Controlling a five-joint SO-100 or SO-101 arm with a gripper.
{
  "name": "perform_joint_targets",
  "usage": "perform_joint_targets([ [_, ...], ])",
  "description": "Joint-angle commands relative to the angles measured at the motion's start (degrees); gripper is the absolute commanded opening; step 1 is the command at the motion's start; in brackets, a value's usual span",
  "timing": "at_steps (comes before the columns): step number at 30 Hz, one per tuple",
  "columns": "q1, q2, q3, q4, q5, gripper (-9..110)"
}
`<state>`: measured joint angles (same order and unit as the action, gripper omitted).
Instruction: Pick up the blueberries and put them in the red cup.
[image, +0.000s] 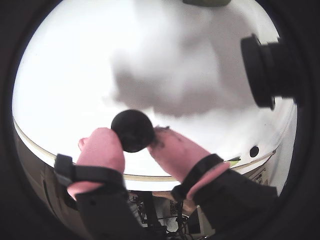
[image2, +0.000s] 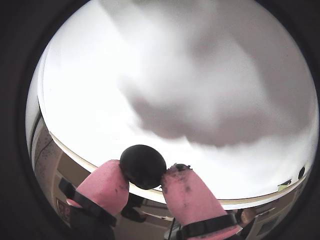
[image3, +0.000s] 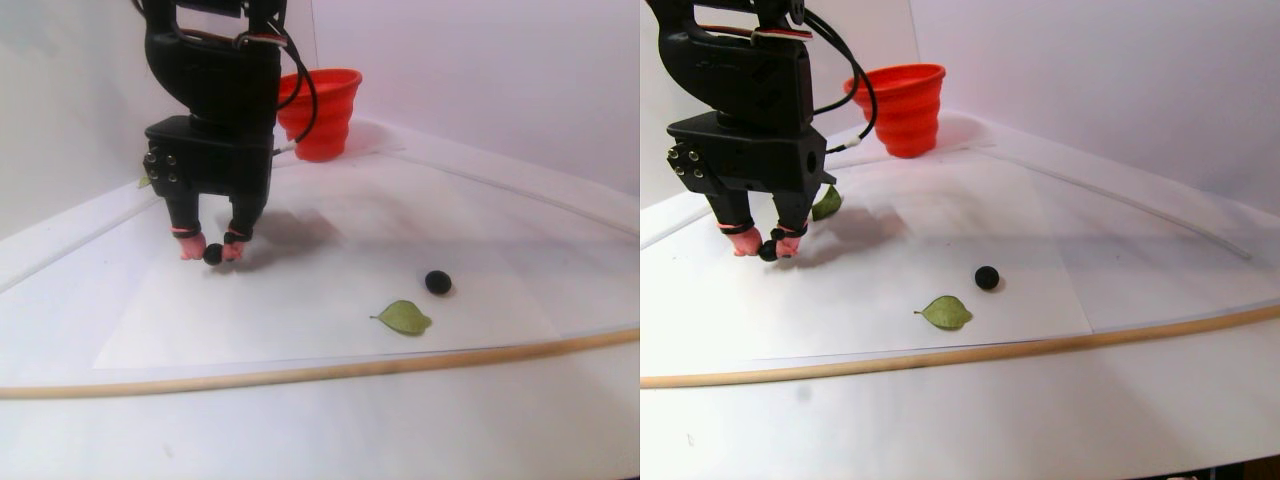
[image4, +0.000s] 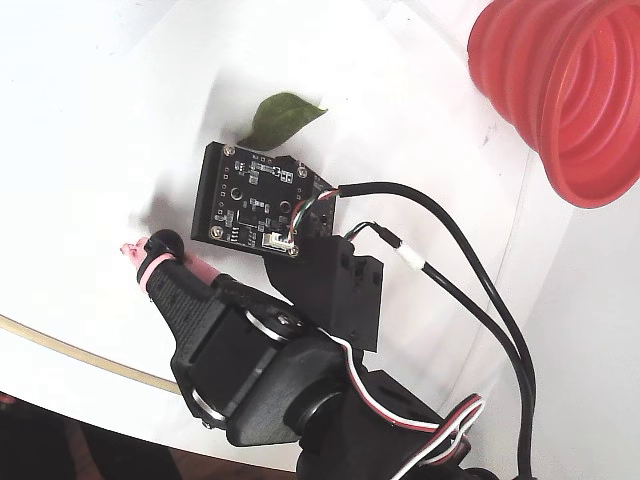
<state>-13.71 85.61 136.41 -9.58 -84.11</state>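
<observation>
A blueberry (image: 132, 130) is being pinched between the two pink fingertips (image: 101, 150) of the gripper (image3: 213, 251), which are closed narrowly around it just above the white table (image3: 320, 300). A second blueberry (image3: 437, 282) is being left lying near a green leaf (image3: 404, 317), well apart from the gripper. The red cup (image3: 320, 112) is being kept upright at the table's far side, behind the arm.

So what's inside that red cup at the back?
Can't say. The stereo pair view shows the red cup only from the side, and the fixed view shows ribbed wall and rim; its inside stays hidden.
</observation>
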Motion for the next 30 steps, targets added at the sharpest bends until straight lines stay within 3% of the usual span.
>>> perform_joint_targets([
  [1, 0.3, 7.1, 2.5, 2.5, -0.6, 11],
  [30, 7.3, 31.4, 4.8, 22.9, -4.2, 11],
])
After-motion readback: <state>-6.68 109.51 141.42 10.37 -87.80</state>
